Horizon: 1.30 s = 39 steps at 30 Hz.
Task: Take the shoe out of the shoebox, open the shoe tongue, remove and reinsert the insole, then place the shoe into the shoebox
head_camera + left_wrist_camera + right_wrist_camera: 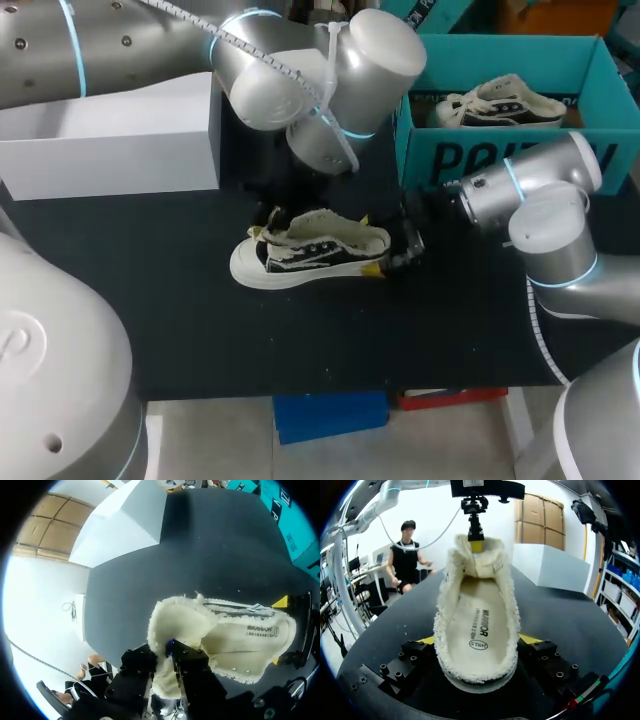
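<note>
Head view showed the sneaker point(310, 255) on the counter point(150, 300), right tool point(479, 641) clasping its heel. Left tool point(167, 654) pinched the tongue point(177, 622).

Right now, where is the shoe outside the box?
In the head view the shoe lies mid-table on the black mat, near the teal box, its heel held by the right gripper.

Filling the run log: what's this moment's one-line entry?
step: tongue opening | shoe: on table | left gripper: pinching tongue | right gripper: clamping heel | insole: in shoe

Dark print on insole point(477, 622), shoebox point(470, 162)
</note>
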Motion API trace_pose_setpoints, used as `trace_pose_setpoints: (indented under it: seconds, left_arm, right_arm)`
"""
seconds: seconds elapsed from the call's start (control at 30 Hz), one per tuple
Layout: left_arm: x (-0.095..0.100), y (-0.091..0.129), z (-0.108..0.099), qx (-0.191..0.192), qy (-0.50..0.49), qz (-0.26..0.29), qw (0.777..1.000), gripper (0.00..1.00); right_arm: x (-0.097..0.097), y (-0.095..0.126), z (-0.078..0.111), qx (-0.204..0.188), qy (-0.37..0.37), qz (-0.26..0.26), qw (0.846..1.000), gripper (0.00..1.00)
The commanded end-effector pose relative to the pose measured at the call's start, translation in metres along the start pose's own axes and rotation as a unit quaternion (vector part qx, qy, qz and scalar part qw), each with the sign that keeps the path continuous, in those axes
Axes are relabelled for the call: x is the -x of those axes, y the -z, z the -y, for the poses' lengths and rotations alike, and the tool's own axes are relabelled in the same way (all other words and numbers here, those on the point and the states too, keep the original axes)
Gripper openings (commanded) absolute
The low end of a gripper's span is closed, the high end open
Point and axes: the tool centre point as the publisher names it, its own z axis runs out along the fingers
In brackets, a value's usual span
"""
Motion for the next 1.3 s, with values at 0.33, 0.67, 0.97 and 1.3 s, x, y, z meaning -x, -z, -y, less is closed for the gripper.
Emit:
trace_pose_setpoints:
  seconds: [0.33, 0.67, 0.97, 1.3]
  left_arm:
    - [0.023, -0.018, -0.008, 0.021, 0.009, -0.020, 1.000, 1.00]
    - [0.030, -0.041, -0.012, 0.047, 0.020, -0.016, 0.999, 1.00]
    - [0.032, -0.049, -0.010, 0.053, 0.021, -0.011, 0.998, 1.00]
    - [0.042, 0.002, -0.001, -0.029, -0.031, -0.059, 0.997, 1.00]
  right_arm:
    - [0.001, -0.001, 0.002, 0.000, -0.001, 0.000, 1.000, 0.00]
    - [0.001, -0.001, 0.002, 0.000, -0.001, 0.000, 1.000, 0.00]
    - [0.001, -0.001, 0.002, 0.000, -0.001, 0.000, 1.000, 0.00]
    - [0.001, -0.001, 0.002, 0.000, -0.001, 0.000, 1.000, 0.00]
